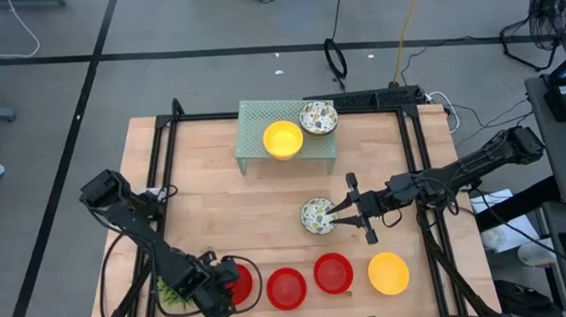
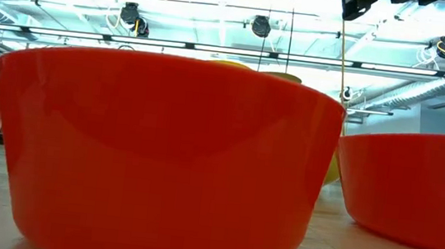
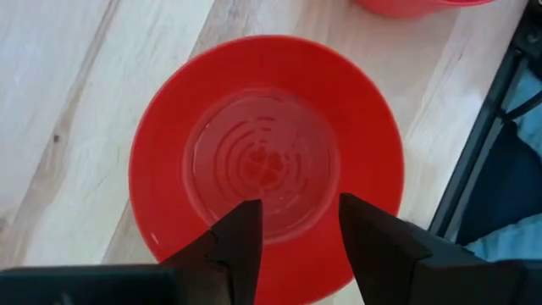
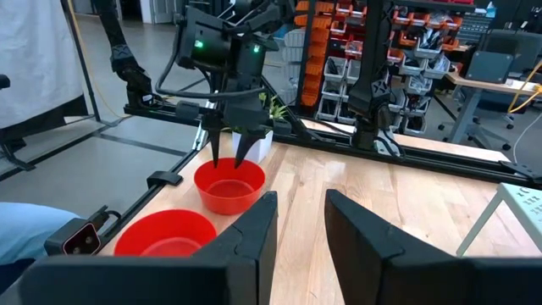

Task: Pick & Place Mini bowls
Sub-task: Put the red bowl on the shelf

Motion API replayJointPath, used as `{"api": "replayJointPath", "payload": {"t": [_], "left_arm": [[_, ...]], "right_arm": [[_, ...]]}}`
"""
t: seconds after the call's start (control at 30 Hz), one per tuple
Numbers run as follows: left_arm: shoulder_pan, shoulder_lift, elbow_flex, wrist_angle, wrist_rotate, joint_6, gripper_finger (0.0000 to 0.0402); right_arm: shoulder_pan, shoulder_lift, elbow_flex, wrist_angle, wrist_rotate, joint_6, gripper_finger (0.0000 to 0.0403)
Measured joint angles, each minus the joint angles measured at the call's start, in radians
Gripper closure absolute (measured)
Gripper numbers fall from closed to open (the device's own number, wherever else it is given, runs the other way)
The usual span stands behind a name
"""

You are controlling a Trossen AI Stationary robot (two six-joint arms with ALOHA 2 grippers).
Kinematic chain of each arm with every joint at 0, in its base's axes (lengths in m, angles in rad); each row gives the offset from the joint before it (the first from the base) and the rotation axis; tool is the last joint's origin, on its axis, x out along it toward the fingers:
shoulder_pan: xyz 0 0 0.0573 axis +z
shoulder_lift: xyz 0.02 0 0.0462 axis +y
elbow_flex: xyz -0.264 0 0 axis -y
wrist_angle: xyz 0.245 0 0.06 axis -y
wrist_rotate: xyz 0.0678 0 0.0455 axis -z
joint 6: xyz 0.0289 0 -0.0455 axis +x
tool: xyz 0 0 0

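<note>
My left gripper (image 3: 298,222) is open and points down over the leftmost red bowl (image 3: 267,161), both fingers above its inside; the right wrist view shows their tips at about rim height over that bowl (image 4: 229,185). Two more red bowls (image 1: 287,287) (image 1: 333,273) and a yellow bowl (image 1: 388,273) stand in a row along the near edge. My right gripper (image 1: 347,211) is open at the right side of a floral bowl (image 1: 315,216) at mid-table; that bowl is out of its wrist view. A yellow bowl (image 1: 282,139) and a floral bowl (image 1: 318,118) rest on the mesh stand (image 1: 252,131).
A green spiky plant (image 1: 172,292) sits by the left gripper at the near left corner. A black frame (image 1: 162,165) borders the table's sides and far edge. Bare wood lies around the floral bowl between the stand and the near row. The low view is filled by red bowls (image 2: 162,151).
</note>
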Motion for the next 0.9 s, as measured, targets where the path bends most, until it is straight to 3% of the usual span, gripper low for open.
{"api": "replayJointPath", "payload": {"t": [0.5,0.7,0.9], "left_arm": [[0.069,0.000,0.000,-0.008,-0.039,0.255,0.0242],[0.115,0.000,0.000,-0.071,-0.142,0.377,0.0242],[0.146,0.000,0.000,-0.159,-0.080,0.390,0.0242]], "right_arm": [[0.000,0.000,0.000,0.000,0.000,0.000,0.0314],[0.000,0.000,0.000,0.000,0.000,0.000,0.0314],[0.000,0.000,0.000,0.000,0.000,0.000,0.0314]]}}
